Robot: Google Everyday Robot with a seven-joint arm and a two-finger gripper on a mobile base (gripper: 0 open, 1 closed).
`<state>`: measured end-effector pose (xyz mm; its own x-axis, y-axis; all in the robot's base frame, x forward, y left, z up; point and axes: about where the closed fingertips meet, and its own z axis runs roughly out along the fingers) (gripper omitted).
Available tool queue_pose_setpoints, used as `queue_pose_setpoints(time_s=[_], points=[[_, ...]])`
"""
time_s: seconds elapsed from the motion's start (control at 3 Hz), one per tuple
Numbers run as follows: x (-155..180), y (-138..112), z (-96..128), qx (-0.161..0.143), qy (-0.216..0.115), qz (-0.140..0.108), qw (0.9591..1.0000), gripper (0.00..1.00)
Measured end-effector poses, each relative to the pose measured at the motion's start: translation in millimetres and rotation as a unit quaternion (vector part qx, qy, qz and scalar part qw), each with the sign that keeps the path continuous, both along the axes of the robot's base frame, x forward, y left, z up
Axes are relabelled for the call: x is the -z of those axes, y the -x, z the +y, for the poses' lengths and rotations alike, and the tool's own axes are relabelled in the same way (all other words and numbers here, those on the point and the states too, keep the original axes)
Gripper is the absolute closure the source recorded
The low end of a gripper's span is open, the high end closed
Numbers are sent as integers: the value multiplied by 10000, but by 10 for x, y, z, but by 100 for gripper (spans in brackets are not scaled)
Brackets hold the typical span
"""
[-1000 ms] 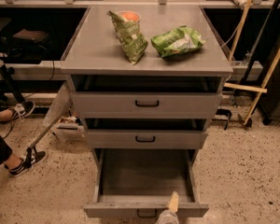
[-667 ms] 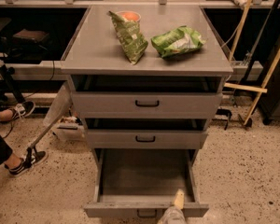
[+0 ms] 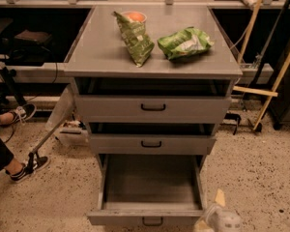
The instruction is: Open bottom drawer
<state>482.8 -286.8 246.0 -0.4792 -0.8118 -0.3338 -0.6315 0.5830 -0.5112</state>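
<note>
The grey cabinet has three drawers. The bottom drawer (image 3: 150,185) is pulled far out, showing a plain grey empty interior; its small black handle (image 3: 152,221) sits at the lower edge of the view. The middle drawer (image 3: 151,144) and top drawer (image 3: 152,108) are partly open. My gripper (image 3: 217,211) is at the bottom right, beside the open drawer's right front corner and apart from the handle.
Two green snack bags (image 3: 135,35) (image 3: 185,43) and an orange cup (image 3: 134,16) lie on the cabinet top (image 3: 96,52). A person's feet in dark sneakers (image 3: 24,166) are at the left. Wooden poles (image 3: 275,81) lean at the right. Speckled floor surrounds the cabinet.
My gripper has moved right, off the drawer's front edge to beside its right corner. The view has not shifted. The drawer stays open.
</note>
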Motion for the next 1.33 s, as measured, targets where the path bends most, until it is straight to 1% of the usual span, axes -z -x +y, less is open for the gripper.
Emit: queue_pose_setpoints(time_s=[0.33,0.67,1.0,1.33], points=[[-487,241,-661,155,-99,284,9994,0],[-1258,509,-1121,343,-289,80,9990,0],[-1991,666,-1105,-86,-302,-618,9976,0],[-2377,705,-556,-1299,-381,-1417,9806,0]])
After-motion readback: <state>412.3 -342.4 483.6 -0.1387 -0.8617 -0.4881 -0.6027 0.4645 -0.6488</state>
